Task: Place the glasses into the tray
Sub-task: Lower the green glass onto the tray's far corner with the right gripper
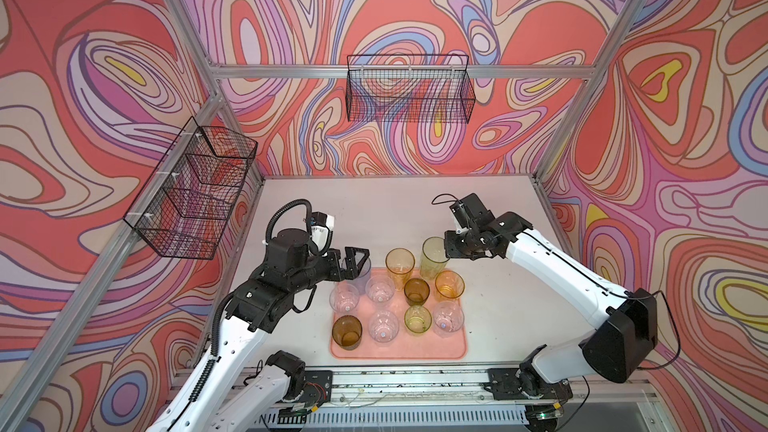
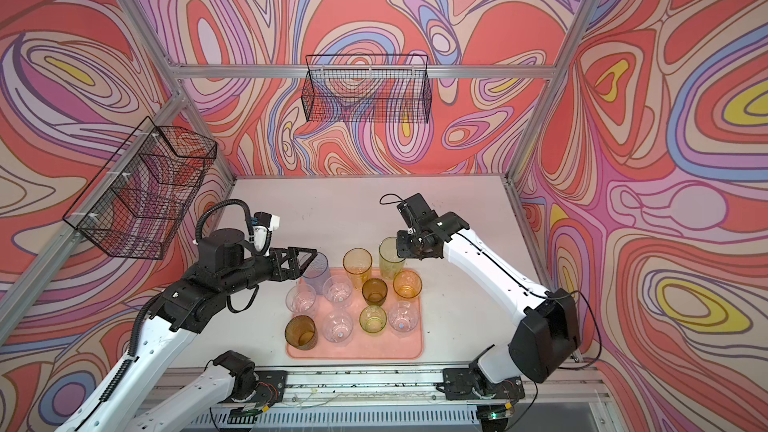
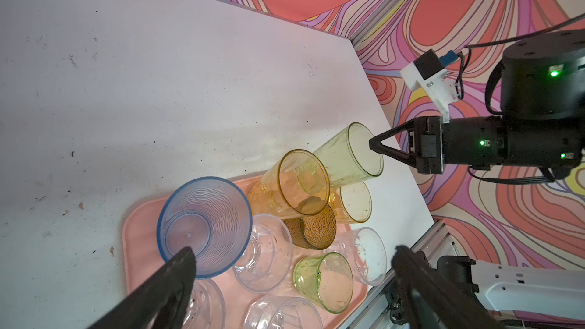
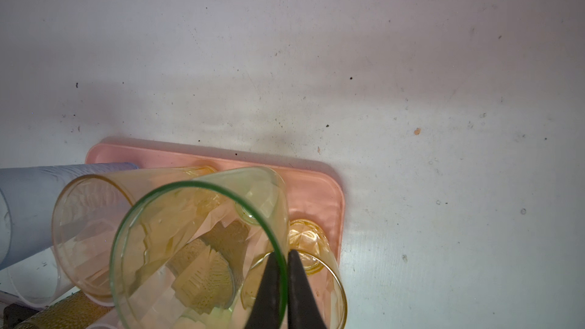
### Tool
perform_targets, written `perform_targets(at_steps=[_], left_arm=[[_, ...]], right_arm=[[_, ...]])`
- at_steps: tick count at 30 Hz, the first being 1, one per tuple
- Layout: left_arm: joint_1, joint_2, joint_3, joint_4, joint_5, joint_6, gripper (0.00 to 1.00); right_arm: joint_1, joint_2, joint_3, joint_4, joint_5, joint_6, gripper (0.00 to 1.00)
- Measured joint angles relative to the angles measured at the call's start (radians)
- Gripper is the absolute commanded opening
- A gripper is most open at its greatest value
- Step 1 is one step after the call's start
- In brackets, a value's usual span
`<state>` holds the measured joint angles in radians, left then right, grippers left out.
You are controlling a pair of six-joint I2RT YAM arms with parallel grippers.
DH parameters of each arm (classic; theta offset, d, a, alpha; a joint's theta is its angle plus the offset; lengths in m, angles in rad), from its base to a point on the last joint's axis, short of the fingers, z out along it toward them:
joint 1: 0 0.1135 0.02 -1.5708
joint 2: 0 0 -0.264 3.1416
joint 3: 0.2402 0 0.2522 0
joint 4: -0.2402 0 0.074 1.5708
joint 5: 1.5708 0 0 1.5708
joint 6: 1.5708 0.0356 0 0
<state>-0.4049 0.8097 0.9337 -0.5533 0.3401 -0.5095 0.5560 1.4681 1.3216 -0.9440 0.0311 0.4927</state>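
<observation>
The salmon-pink tray [image 1: 415, 347] [image 2: 374, 349] lies near the table's front and holds several glasses, clear, brown, green and orange. My right gripper [image 1: 446, 255] [image 4: 285, 254] is shut on the rim of the tall yellow-green glass [image 1: 432, 257] [image 4: 196, 248], one finger inside and one outside, over the tray's far right corner. Beside it stands the tall yellow glass [image 1: 400, 265] [image 3: 297, 185]. My left gripper [image 1: 357, 261] [image 3: 292, 251] hangs open and empty over the tray's far left. One of its fingers overlaps the rim of the pale blue glass [image 2: 316, 272] [image 3: 205, 226], which stands there.
Two black wire baskets hang on the walls, one at the back [image 1: 409, 89] and one on the left [image 1: 195, 193]. A metal rail [image 1: 415, 384] runs along the table's front edge, close in front of the tray. White tabletop [image 1: 374, 209] stretches beyond the tray.
</observation>
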Motion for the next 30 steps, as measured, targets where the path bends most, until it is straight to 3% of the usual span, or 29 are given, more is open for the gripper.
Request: perform_targets(at_steps=[30], left_arm=[[0.0, 0.031, -0.008, 0.013, 0.001, 0.0, 1.0]], right_arm=[[0.031, 0.026, 0.0, -0.006, 0.016, 0.007, 0.0]])
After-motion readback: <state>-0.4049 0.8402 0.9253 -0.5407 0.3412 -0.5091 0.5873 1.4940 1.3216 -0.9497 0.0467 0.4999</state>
